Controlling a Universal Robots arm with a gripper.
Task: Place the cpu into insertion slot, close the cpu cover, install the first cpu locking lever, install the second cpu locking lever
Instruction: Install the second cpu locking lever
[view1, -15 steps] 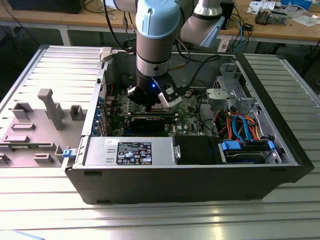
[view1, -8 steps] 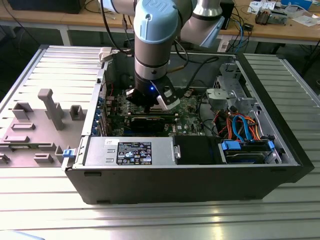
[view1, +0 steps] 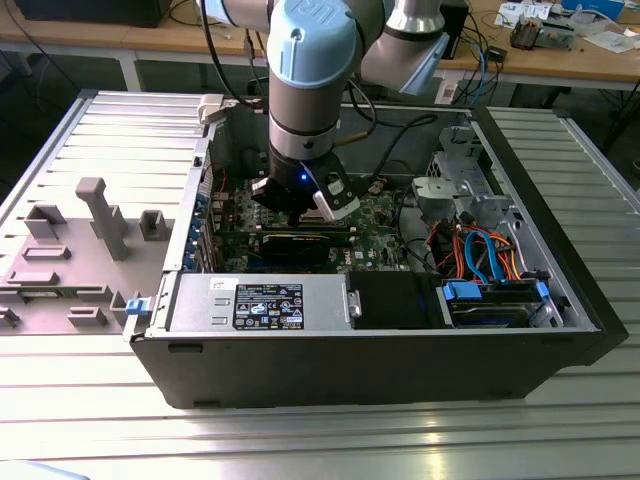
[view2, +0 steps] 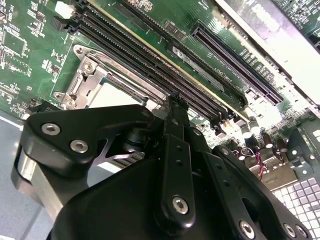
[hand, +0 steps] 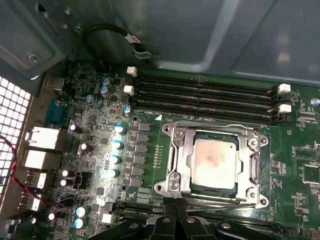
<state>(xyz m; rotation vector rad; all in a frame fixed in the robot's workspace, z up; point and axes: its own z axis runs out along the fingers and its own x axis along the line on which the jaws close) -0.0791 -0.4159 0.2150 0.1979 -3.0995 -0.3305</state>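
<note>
Fingertips of the gripper (hand: 175, 212) sit pinched narrow, holding nothing, at the edge of the insertion slot (hand: 172, 165). Inside it lies the cpu (hand: 215, 162), the cpu cover (hand: 252, 167) down around it (seemingly flat). Press gently and squarely.

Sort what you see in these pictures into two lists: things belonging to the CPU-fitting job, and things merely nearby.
Job: cpu; cpu cover; insertion slot; gripper.
Nearby: memory slots; capacitors; blue cables; grey fixture blocks.
</note>
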